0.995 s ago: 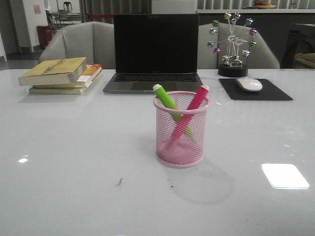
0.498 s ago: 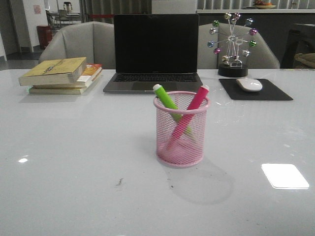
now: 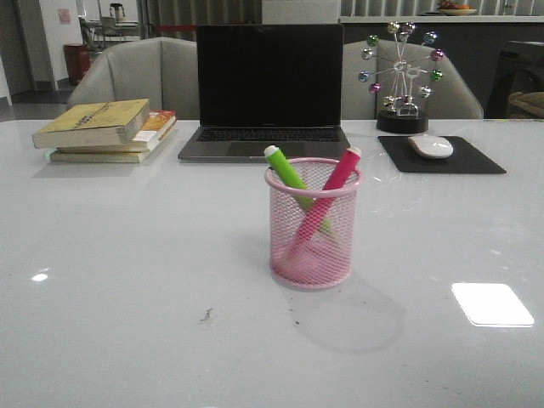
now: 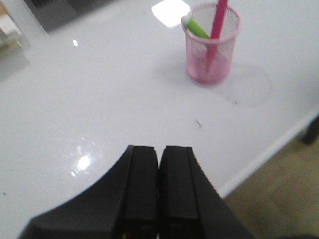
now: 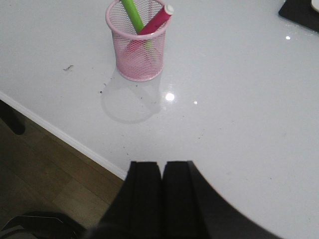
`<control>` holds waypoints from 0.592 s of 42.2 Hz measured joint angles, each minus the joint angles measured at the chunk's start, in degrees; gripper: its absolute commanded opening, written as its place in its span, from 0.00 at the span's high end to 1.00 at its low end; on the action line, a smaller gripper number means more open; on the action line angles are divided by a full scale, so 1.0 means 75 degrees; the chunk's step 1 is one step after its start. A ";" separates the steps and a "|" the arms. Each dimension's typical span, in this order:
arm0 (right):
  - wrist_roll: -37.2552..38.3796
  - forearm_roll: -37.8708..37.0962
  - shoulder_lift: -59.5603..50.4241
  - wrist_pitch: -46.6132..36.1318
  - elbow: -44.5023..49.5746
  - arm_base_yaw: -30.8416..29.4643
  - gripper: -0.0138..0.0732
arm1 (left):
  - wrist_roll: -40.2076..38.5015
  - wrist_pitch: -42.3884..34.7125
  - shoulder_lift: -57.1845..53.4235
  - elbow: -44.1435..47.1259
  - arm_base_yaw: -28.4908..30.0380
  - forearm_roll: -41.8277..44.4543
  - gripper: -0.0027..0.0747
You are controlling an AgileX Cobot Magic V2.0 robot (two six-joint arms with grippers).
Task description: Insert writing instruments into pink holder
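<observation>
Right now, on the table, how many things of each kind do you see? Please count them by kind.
Pens in the pink holder: 2, green pen and pink pen
Holders: 1
Books: 3
Laptop: 1
Mouse: 1
Mouse pad: 1
Ball ornament: 1
Total: 10

No readable text anywhere in these views.

The top book (image 3: 92, 120) of the stack near the tabletop's far left corner carries a dark strip of print on its yellow cover, too blurred to make out. A small pinkish notice (image 3: 65, 15) hangs on the wall in the far background, its marks also too small to read. The laptop (image 3: 266, 89) at the far edge shows a dark screen with no lettering that can be seen.
</observation>
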 measured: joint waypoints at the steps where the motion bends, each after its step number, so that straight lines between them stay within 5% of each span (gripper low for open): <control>1: 0.0000 0.0000 0.0000 0.0000 0.0000 0.0000 0.81 | 0.0205 -0.0147 -0.0170 0.0071 0.0235 -0.0173 0.84; 13: 0.0000 0.0000 0.0000 0.0000 0.0000 0.0000 0.81 | 0.0823 -0.2019 -0.2647 0.2201 0.2862 -0.0903 0.84; 25: 0.0000 0.0000 0.0000 0.0000 0.0000 0.0000 0.81 | 0.0720 -0.3021 -0.4161 0.3697 0.4038 -0.1222 0.84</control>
